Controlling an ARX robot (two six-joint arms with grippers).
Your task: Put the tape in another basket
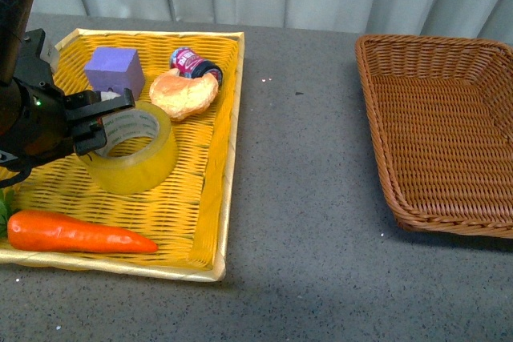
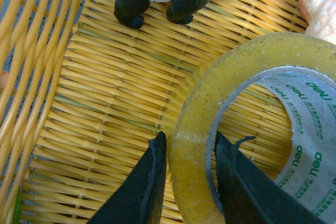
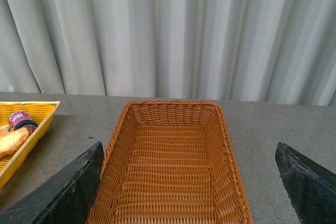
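Yellow tape point(image 1: 138, 167), likely a light, stiff, slick roll near the table's point(image 1: 304, 230) left edge, sits pinched across its wall by the left claw point(image 2: 190, 145); right claw point(image 3: 189, 148) gapes wide, empty.

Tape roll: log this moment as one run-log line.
phase: grasp | left gripper: shut on tape roll wall | tape roll: in yellow tray | right gripper: open, facing wicker basket | wicker basket: empty

Carrot point(image 1: 76, 232), purple cube point(image 1: 115, 70), bread point(image 1: 184, 94), yellow tray point(image 1: 210, 222)
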